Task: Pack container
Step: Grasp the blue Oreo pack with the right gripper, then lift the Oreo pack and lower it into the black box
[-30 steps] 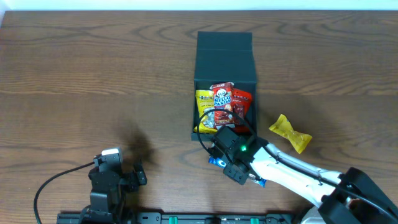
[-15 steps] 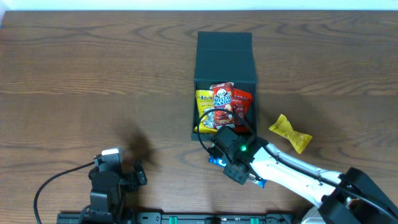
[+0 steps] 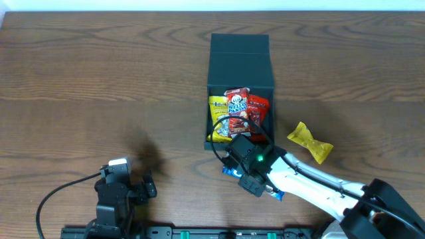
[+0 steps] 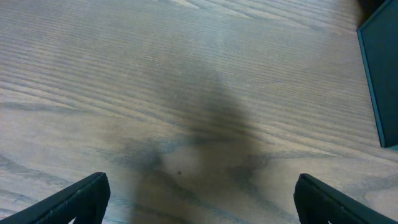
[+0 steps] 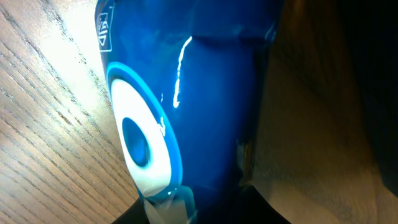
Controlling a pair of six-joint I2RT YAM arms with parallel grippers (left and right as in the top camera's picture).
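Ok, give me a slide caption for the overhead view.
Right end effector over a blue packet beside the open container holding snack packets; a yellow packet lies apart.

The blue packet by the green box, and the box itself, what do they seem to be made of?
Blue packet: probably thin plastic film with a glossy finish, since it shows sharp light streaks and soft creases. Container: stiff and matte, with flat walls and no shine. It could be card or plastic; the look leaves it open.

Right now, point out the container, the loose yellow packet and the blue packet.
container (image 3: 240, 61): overhead view, its plain dark lid panel.
yellow packet (image 3: 309, 141): overhead view, its middle.
blue packet (image 5: 211, 106): right wrist view, its glossy blue face.
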